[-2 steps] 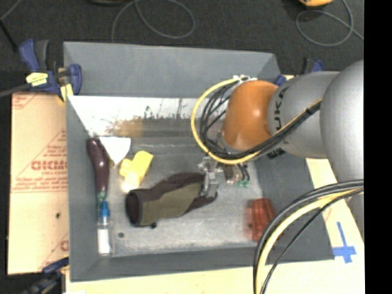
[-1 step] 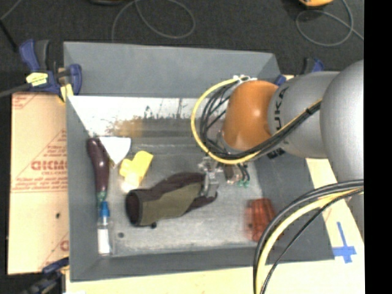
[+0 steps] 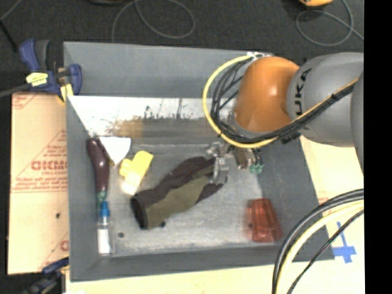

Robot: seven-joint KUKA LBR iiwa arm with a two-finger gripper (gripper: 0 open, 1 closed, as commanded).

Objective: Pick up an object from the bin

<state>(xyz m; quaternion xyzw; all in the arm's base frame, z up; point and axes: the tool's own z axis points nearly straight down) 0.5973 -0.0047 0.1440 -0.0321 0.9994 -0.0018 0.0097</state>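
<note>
1. A limp dark sock [image 3: 177, 195], olive-brown along its body and near black at the ends, lies stretched on a slant across the middle of the grey metal bin's [image 3: 153, 66] floor. Its lower left end sits near the front wall and its upper right end rises toward the centre.
2. The gripper [image 3: 222, 167] is down at that upper right end of the sock, touching or just above the cloth. Whether it is open, closed or gripping the sock cannot be told from this view.
3. Above the gripper sits the arm's rounded orange cover [image 3: 263, 94], ringed by yellow and black cables.
4. Just left of the sock is a yellow blocky piece [image 3: 136, 167], with a pale end toward the sock.
5. A white triangular scrap [image 3: 116, 146] lies just beside the yellow piece, toward the back.
6. Along the left wall lies a dark maroon tool handle [image 3: 98, 161]. Below it, in line, is a slim blue and clear tube [image 3: 103, 222].
7. A translucent red block [image 3: 262, 220] rests apart, near the front right corner.
</note>
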